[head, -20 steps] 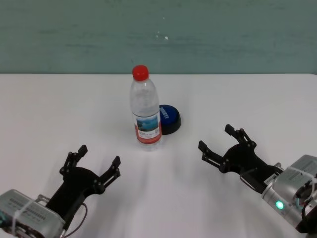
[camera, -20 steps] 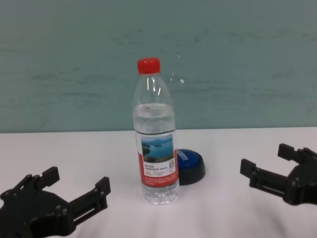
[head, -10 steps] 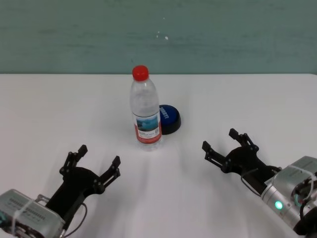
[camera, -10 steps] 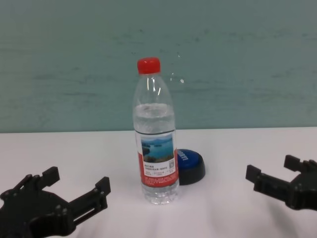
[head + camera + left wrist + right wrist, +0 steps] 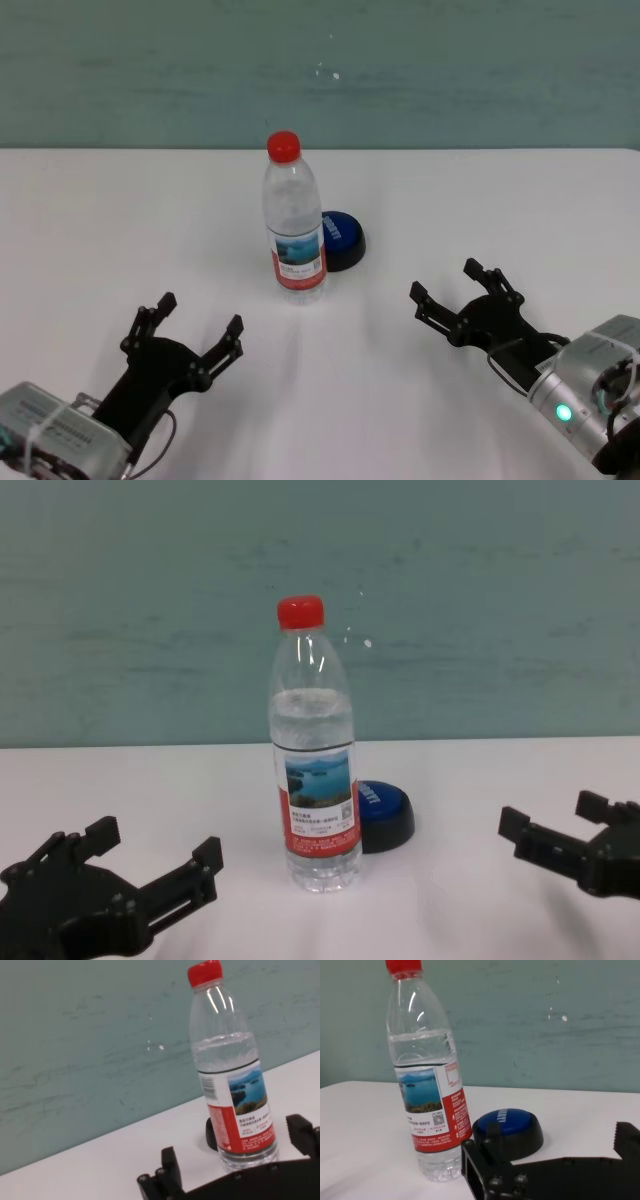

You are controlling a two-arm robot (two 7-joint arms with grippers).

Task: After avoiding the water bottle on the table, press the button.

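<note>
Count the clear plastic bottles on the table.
1: a clear plastic water bottle with a red cap, upright mid-table, just left of and in front of the blue dome button. None seems hidden.

From my left wrist I see the bottle (image 5: 231, 1070) standing upright on the white table (image 5: 115, 1160), red cap (image 5: 204, 972) on, water filling it to just above the label (image 5: 239, 1112). The label is white with a lake photo on its upper part and red with small print below. A dark sliver of the button (image 5: 211, 1133) peeks out from behind the bottle's base, touching its outline. My left gripper (image 5: 235, 1172) sits open, one black fingertip (image 5: 169, 1166) on each side, the bottle's foot showing between them. Behind the table runs a teal wall (image 5: 95, 1040) with a few pale specks.
</note>
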